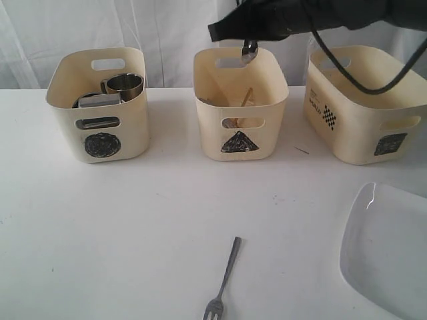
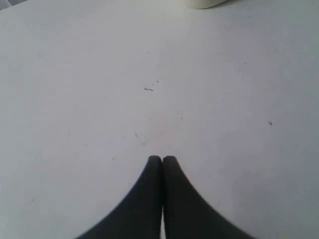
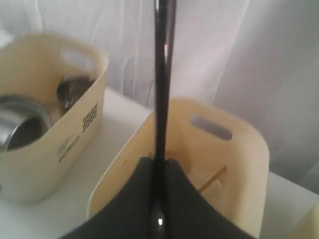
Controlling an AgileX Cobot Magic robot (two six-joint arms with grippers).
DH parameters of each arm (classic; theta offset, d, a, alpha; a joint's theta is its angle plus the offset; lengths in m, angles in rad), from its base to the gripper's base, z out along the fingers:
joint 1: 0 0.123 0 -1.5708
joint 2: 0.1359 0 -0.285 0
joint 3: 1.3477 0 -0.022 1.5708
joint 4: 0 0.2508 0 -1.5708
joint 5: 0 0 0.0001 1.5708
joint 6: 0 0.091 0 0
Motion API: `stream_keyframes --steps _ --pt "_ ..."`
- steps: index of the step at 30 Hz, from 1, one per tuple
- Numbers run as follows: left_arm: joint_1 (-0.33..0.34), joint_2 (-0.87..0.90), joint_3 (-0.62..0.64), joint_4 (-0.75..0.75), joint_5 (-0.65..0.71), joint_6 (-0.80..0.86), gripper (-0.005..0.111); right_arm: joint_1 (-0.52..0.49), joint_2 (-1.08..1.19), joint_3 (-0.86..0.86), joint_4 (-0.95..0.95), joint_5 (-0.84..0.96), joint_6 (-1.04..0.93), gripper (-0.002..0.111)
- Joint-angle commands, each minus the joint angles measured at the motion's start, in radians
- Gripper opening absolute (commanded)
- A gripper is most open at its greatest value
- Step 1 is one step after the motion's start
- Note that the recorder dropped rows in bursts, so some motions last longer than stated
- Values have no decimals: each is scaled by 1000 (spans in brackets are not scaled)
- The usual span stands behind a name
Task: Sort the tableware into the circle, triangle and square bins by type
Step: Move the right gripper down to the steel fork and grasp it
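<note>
My right gripper (image 1: 243,33) hangs over the back of the triangle bin (image 1: 240,110), shut on a steel spoon (image 1: 249,51) whose rounded end dips below the fingers. In the right wrist view the spoon's handle (image 3: 163,74) runs straight out from the gripper (image 3: 159,162) above the triangle bin (image 3: 234,149), where a wooden chopstick (image 3: 213,179) lies. A steel fork (image 1: 224,280) rests on the table near the front edge. The large white square plate (image 1: 390,250) sits at the front right. Steel mugs (image 1: 125,85) stand in the circle bin (image 1: 100,107). My left gripper (image 2: 162,159) is shut and empty over bare table.
The square bin (image 1: 363,100) stands at the back right, its inside hidden from here. A black cable (image 1: 347,73) loops down from the right arm in front of it. A white curtain backs the table. A bin corner (image 2: 207,2) shows in the left wrist view.
</note>
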Motion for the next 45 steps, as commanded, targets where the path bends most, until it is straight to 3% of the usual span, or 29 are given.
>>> stream_keyframes --steps 1,7,15,17,20,25,27,33,38,45 --pt "2 -4 9 -4 16 -2 0 -47 109 -2 0 -213 32 0" --pt "2 -4 9 -4 16 -2 0 -66 233 -12 0 -365 32 4" --pt "2 -4 9 -4 16 -2 0 -84 283 -18 7 -289 32 33" --pt "2 -4 9 -4 16 -2 0 -84 246 -18 7 -210 32 33" --pt "2 -4 9 -4 16 -2 0 -84 108 -21 15 74 80 33" --pt "2 -4 9 -4 16 -2 0 -36 -49 8 267 710 143 33" --pt "2 -4 9 -4 16 -2 0 39 -47 84 352 791 143 31" --pt "2 -4 9 -4 16 -2 0 258 -47 277 375 603 268 26" --pt "2 -4 9 -4 16 -2 0 308 -36 329 275 486 289 28" --pt "2 -4 9 -4 16 -2 0 308 24 330 273 527 326 56"
